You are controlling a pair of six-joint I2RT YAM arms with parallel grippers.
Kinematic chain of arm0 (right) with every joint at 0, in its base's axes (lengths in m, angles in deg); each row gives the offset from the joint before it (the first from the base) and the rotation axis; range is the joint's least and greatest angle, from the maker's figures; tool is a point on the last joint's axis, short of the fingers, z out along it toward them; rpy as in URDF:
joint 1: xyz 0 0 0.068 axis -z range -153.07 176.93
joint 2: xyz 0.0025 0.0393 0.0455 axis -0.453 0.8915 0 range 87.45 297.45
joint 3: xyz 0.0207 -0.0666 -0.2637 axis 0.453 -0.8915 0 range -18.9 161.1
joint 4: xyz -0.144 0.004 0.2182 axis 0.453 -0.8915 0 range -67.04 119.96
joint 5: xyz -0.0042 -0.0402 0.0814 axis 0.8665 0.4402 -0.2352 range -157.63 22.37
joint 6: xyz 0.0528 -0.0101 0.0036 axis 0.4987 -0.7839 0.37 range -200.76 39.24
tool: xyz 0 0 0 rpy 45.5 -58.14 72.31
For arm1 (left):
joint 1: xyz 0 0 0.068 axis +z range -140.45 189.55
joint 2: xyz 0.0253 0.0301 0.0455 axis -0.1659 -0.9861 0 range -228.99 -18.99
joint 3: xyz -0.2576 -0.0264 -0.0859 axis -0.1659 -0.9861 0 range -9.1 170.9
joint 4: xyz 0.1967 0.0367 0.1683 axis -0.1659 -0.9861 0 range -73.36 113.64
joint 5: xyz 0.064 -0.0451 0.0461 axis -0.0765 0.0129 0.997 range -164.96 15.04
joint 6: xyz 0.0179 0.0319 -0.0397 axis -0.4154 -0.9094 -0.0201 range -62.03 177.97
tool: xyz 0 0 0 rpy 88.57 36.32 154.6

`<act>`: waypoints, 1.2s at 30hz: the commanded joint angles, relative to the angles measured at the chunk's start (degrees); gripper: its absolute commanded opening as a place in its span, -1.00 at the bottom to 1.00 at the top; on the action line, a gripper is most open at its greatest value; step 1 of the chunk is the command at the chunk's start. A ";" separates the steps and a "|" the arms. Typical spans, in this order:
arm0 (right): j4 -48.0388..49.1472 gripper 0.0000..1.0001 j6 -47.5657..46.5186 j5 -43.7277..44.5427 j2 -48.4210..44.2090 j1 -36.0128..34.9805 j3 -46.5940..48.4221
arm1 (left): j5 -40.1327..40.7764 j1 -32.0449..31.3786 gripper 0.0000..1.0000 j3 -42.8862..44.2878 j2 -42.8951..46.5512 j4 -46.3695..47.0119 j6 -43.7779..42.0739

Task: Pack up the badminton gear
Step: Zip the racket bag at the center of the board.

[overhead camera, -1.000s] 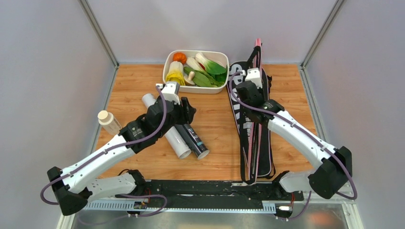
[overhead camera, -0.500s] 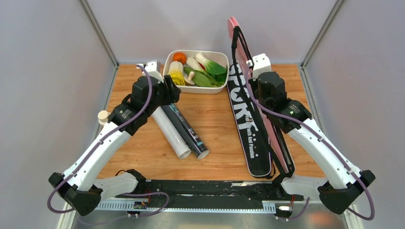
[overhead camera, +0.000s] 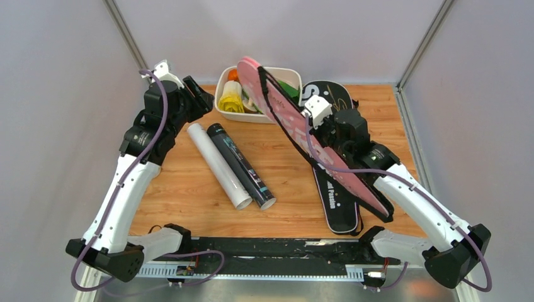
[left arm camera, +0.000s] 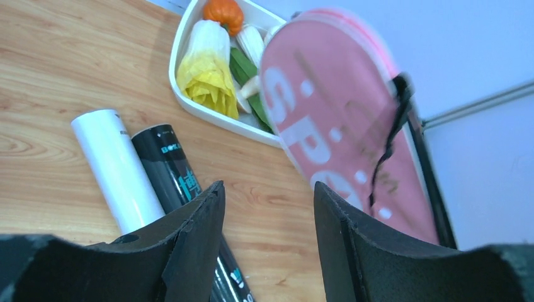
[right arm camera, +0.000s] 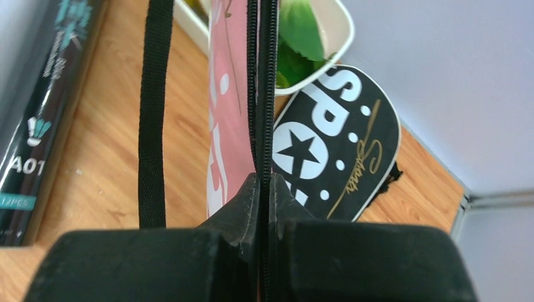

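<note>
My right gripper (overhead camera: 325, 133) is shut on the zipper edge of the pink "SPORT" cover (overhead camera: 283, 110) and holds it raised and tilted, its head over the tray. In the right wrist view my gripper (right arm camera: 264, 182) pinches the zipper of the pink cover (right arm camera: 227, 94). The black cover (overhead camera: 339, 204) lies flat on the table beneath. A white tube (overhead camera: 217, 163) and a black tube (overhead camera: 242, 167) lie side by side mid-table. My left gripper (overhead camera: 201, 94) is open and empty, raised at the far left. Racquets and shuttlecocks are out of view.
A white tray (overhead camera: 291, 74) of toy vegetables stands at the back, partly behind the pink cover. A black strap (right arm camera: 153, 113) hangs from the pink cover. The left wrist view shows the tray (left arm camera: 189, 107) and both tubes below my left gripper (left arm camera: 267, 207).
My right gripper has lifted the pink cover off the black cover and swung it left over the tray. My left arm has drawn back from the tubes to the far left.
</note>
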 commanded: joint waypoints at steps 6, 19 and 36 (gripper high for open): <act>13.12 -1.00 -8.11 -12.31 -1.78 -0.05 -2.22 | -7.83 8.88 0.23 5.40 -5.13 0.67 5.55; 22.58 -1.00 -2.44 -8.97 -6.30 -0.31 -15.96 | -13.88 11.52 0.26 -5.07 -6.03 3.38 28.94; 25.10 -1.00 -1.33 -12.18 -11.70 -2.47 -23.62 | -18.14 11.80 0.36 -9.37 -13.30 9.81 33.68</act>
